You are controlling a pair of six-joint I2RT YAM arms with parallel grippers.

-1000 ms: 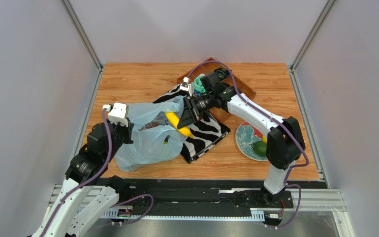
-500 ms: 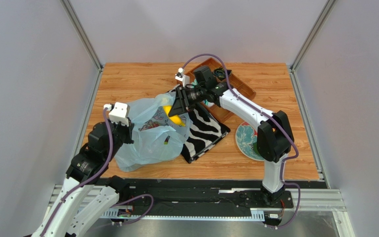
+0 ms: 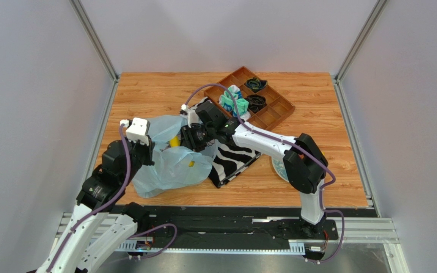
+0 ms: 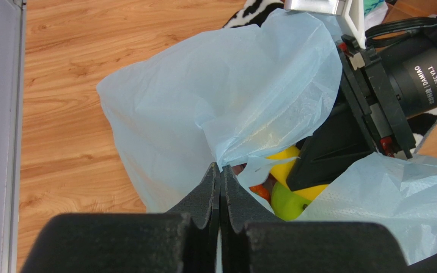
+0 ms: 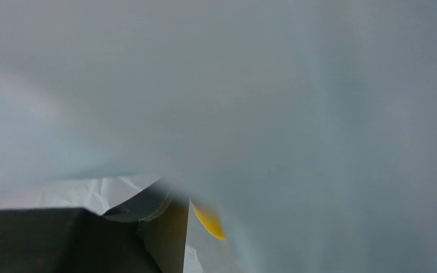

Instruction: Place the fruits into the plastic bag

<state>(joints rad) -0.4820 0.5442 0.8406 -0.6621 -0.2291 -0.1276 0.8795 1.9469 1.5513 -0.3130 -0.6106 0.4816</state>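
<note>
The light-blue plastic bag point(image 3: 166, 165) lies left of centre, its mouth facing right. My left gripper point(image 4: 221, 170) is shut on the bag's upper rim and holds it up. My right gripper point(image 3: 185, 139) reaches into the mouth, shut on the yellow banana point(image 4: 282, 162); one black finger point(image 4: 335, 151) lies across it. A green apple point(image 4: 286, 202) and something orange-red point(image 4: 260, 191) sit inside the bag below the banana. In the right wrist view the bag film point(image 5: 289, 102) fills nearly everything, with only a sliver of banana point(image 5: 209, 222) showing.
A zebra-striped cloth point(image 3: 235, 154) lies right of the bag, under the right arm. A wooden compartment tray point(image 3: 273, 112) with teal-and-white socks point(image 3: 230, 101) stands at the back. A plate rim point(image 3: 275, 165) peeks out by the right arm's elbow.
The right arm has carried the banana leftward from above the zebra cloth into the bag's mouth. The left gripper has kept its hold on the rim.
</note>
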